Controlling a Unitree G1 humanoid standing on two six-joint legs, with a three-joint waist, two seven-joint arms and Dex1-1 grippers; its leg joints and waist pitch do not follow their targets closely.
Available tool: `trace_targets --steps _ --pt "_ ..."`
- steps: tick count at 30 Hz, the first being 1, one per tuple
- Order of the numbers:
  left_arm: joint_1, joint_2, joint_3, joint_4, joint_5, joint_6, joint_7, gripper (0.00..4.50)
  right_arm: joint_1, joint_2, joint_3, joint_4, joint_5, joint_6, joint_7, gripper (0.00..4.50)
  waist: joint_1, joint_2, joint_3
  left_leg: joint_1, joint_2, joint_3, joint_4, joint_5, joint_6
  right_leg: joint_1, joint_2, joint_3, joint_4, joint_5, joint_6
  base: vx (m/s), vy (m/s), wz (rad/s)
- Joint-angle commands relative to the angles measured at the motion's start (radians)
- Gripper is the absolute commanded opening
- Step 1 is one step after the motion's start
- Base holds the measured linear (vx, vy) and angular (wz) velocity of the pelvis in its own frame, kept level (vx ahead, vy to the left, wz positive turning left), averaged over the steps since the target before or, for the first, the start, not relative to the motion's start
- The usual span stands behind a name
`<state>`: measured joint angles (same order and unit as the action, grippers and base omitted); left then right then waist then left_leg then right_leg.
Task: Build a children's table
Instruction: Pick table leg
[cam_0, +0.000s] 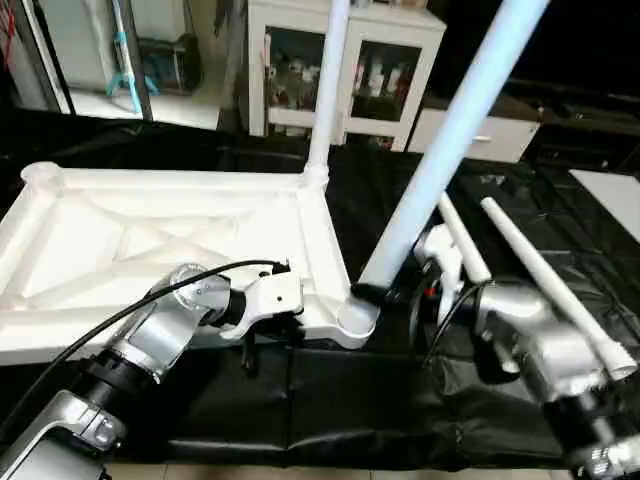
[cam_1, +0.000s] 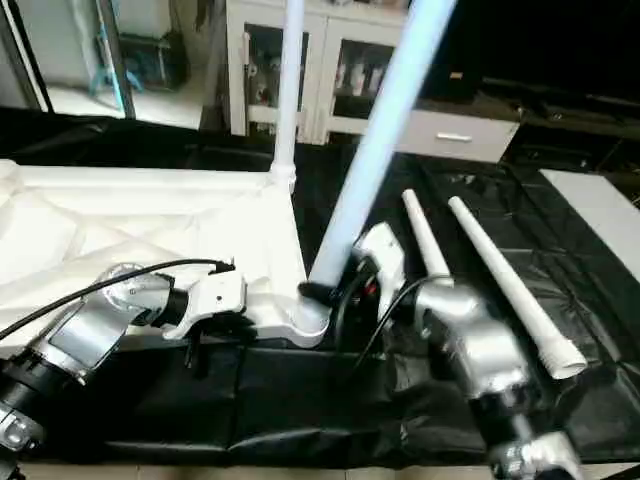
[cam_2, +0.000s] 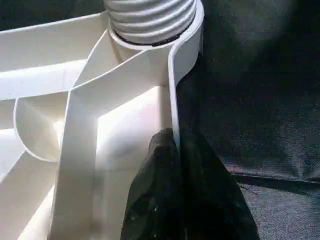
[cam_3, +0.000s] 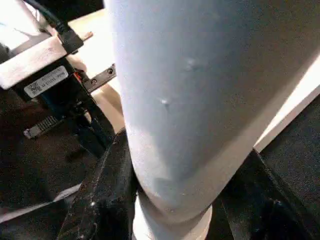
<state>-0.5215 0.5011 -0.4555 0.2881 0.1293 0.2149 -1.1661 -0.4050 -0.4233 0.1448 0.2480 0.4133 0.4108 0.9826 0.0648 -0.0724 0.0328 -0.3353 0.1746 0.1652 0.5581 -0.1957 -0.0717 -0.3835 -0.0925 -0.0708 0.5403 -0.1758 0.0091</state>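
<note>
The near corner of the table top (cam_0: 180, 250) is crowded: the right pincer (cam_0: 385, 293) grips the leaning leg (cam_0: 440, 150) at its base, and the left pincer (cam_2: 175, 190) is pinched on the rim just beside that socket, leaving little gap between them. A second leg (cam_0: 328, 90) stands upright at the far corner. Two loose legs (cam_0: 545, 280) lie across the black sheet (cam_0: 300, 400) to the right, near the right arm. The top's ribbed centre and left end stand unobstructed, as does the sheet along the near edge.
</note>
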Motion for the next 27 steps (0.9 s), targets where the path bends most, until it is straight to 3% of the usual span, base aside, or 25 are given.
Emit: trace_targets --steps 1,2,3,5,6,8,9,10,14,15,20,27 --pt "0.006 0.004 -0.036 0.010 0.021 -0.004 -0.023 0.00 0.007 -0.058 -0.030 0.038 -0.020 0.037 0.008 1.83 -0.001 0.019 -0.026 0.015 0.061 -0.033 -0.094 -0.585 -0.036 -0.005 -0.066 0.038 -0.076 -0.542 -0.092 0.000 0.000 0.00" --pt "0.006 0.003 -0.037 0.010 0.022 -0.004 -0.023 0.00 0.005 -0.071 -0.031 0.033 -0.016 0.041 0.020 1.83 0.001 0.021 -0.027 0.014 0.061 -0.031 -0.094 -0.570 -0.037 -0.004 -0.065 0.040 -0.073 -0.518 -0.101 0.000 0.000 0.00" --pt "0.006 0.002 -0.039 0.011 0.023 -0.005 -0.022 0.00 0.005 -0.080 -0.032 0.028 -0.013 0.043 0.029 1.83 0.010 0.015 -0.033 0.011 0.063 -0.020 -0.091 -0.484 -0.028 0.001 -0.064 0.047 -0.059 -0.415 -0.135 0.000 0.000 0.00" --pt "0.005 0.000 -0.041 0.010 0.025 -0.004 -0.021 0.00 0.007 -0.091 -0.033 0.024 -0.011 0.044 0.042 1.83 0.019 0.013 -0.038 0.005 0.064 -0.012 -0.086 -0.391 -0.018 0.008 -0.063 0.052 -0.045 -0.313 -0.163 0.066 -0.017 0.09" --pt "0.004 -0.004 -0.044 0.008 0.028 -0.002 -0.020 0.00 0.010 -0.099 -0.038 0.021 -0.005 0.046 0.052 1.83 0.030 0.013 -0.034 0.008 0.062 0.003 -0.080 -0.323 -0.002 0.005 -0.058 0.055 -0.039 -0.243 -0.192 0.064 -0.026 0.11" --pt "0.001 -0.011 -0.050 0.002 0.031 0.006 -0.017 0.00 0.006 -0.103 -0.059 0.025 0.014 0.060 0.064 1.83 0.033 0.009 -0.031 0.012 0.061 0.008 -0.074 -0.331 0.003 0.001 -0.059 0.060 -0.037 -0.280 -0.201 0.057 -0.039 0.15" --pt "0.000 -0.012 -0.051 0.003 0.033 0.004 -0.015 0.00 0.002 -0.101 -0.065 0.024 0.024 0.068 0.066 1.83 0.035 0.008 -0.034 0.007 0.061 0.007 -0.073 -0.317 0.004 0.007 -0.060 0.060 -0.032 -0.278 -0.202 0.056 -0.039 0.13" --pt "-0.001 -0.012 -0.052 0.003 0.034 0.003 -0.013 0.00 -0.001 -0.099 -0.069 0.023 0.033 0.075 0.068 1.83 0.040 0.006 -0.039 -0.001 0.061 0.007 -0.071 -0.267 0.007 0.015 -0.061 0.060 -0.024 -0.244 -0.202 0.000 0.000 0.00" --pt "-0.009 -0.015 -0.054 0.008 0.039 0.003 -0.009 0.00 -0.031 -0.086 -0.090 0.027 0.061 0.082 0.059 1.83 0.046 0.009 -0.047 -0.002 0.061 0.012 -0.062 -0.161 0.016 0.022 -0.055 0.053 -0.005 -0.115 -0.227 0.000 0.000 0.00" --pt "-0.010 -0.016 -0.054 0.009 0.039 0.004 -0.009 0.00 -0.045 -0.080 -0.104 0.024 0.077 0.092 0.055 1.83 0.044 0.008 -0.046 -0.008 0.060 0.016 -0.059 -0.136 0.020 0.023 -0.052 0.052 0.001 -0.081 -0.237 0.000 0.000 0.00" --pt "-0.010 -0.017 -0.059 0.003 0.039 0.007 -0.011 0.00 -0.075 -0.082 -0.142 -0.025 0.127 0.135 0.058 1.83 0.045 0.010 -0.043 -0.004 0.062 0.016 -0.062 -0.196 -0.002 0.022 -0.055 0.053 -0.007 -0.179 -0.213 0.000 0.000 0.00" --pt "-0.005 -0.013 -0.064 -0.002 0.038 0.007 -0.014 0.00 -0.074 -0.094 -0.147 -0.047 0.144 0.176 0.067 1.83 0.045 0.007 -0.046 -0.005 0.060 0.018 -0.056 -0.166 0.001 0.023 -0.053 0.052 -0.001 -0.143 -0.218 0.000 0.000 0.00"
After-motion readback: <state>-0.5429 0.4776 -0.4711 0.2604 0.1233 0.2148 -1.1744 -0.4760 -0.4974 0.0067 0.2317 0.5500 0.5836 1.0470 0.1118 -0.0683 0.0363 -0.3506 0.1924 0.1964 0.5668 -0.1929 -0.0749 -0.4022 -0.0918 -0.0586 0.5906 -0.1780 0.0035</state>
